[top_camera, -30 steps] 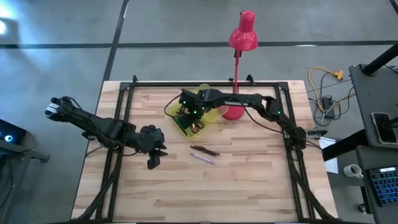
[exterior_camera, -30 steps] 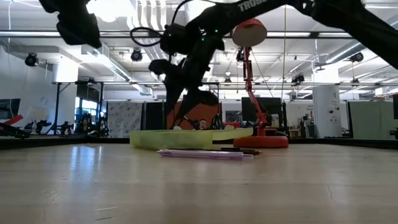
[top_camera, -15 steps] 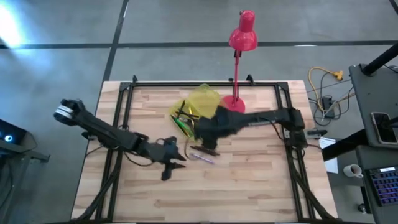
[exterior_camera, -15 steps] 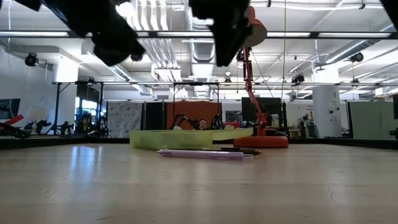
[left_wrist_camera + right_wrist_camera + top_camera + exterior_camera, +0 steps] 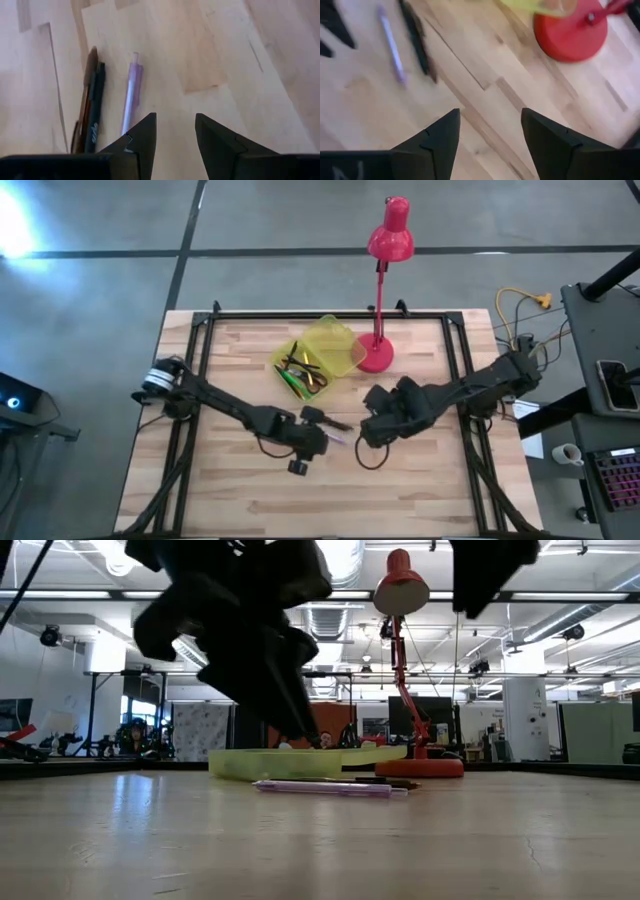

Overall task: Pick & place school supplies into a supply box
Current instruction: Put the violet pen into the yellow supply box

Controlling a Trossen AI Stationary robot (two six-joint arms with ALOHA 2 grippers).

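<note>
The translucent yellow-green supply box (image 5: 330,350) lies open on the far middle of the table, with several pens (image 5: 303,373) inside. A purple pen (image 5: 131,97) and two dark pens (image 5: 92,107) lie flat on the wood nearer the front, also seen as the purple pen (image 5: 320,787) in the low view. My left gripper (image 5: 175,132) hovers open above the table just beside the purple pen, touching nothing. My right gripper (image 5: 490,132) is open in the air to the right of those pens (image 5: 405,45), near the lamp base.
A red desk lamp stands with its round base (image 5: 375,355) right of the box, its head (image 5: 390,235) beyond the far edge. A black frame (image 5: 200,330) runs round the table. Bare wood (image 5: 330,500) stretches along the near side.
My right gripper has left its place over the box and swung toward the near right, ending right of the loose pens. My left gripper has travelled rightward across the table to the loose pens and come lower. The box and the pens have stayed in place.
</note>
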